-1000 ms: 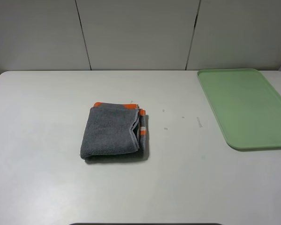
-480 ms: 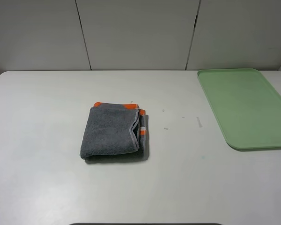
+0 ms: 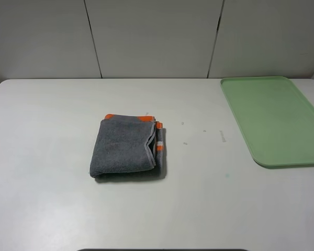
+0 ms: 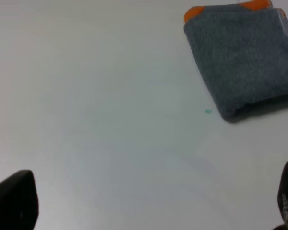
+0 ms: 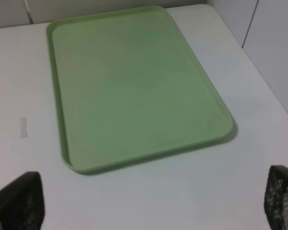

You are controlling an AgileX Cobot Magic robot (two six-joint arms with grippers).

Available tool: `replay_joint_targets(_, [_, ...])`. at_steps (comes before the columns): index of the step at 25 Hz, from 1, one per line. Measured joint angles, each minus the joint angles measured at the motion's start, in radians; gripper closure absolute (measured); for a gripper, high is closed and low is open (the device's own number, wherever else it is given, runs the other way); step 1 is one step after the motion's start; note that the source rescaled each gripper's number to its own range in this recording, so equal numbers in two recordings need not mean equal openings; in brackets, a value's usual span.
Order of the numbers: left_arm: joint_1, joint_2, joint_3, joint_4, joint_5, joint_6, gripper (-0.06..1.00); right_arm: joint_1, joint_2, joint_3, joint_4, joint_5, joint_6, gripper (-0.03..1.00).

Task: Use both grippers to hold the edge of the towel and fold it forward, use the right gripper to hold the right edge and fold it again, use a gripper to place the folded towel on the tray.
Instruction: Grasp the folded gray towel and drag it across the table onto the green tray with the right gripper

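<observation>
From where I stand, the dark grey terry towel (image 3: 126, 147) lies folded into a thick, roughly square pad near the middle of the white surface (image 3: 52, 115). It is well apart from the pale green tray (image 3: 275, 120), which sits flat at the far right, close to the surface's right edge. There is open room on every side of the towel, with a broad strip between it and the tray. The orange-patched hem (image 3: 109, 116) peeks out along the towel's far side and down its right side, where thin pale hems stack in layers. The left pincer (image 4: 151, 201) hangs over bare surface short of the towel, its black fingers spread wide, gripping nothing. The right pincer (image 5: 150, 199) hangs just as wide before the tray's near rim. A grey panelled wall (image 3: 152, 36) backs the surface. The tray is smooth plastic with rounded corners and a low raised rim.
</observation>
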Motion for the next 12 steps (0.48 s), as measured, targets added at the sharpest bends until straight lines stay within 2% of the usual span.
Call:
replay_joint_targets(6, [0.0,0.0,0.0,0.0,0.0,0.0,-0.06,0.0,0.0,0.0,0.005,0.0,0.009,-0.03])
replay_joint_targets(12, [0.0,0.0,0.0,0.0,0.0,0.0,-0.06,0.0,0.002,0.0,0.068,-0.001,0.009,-0.03])
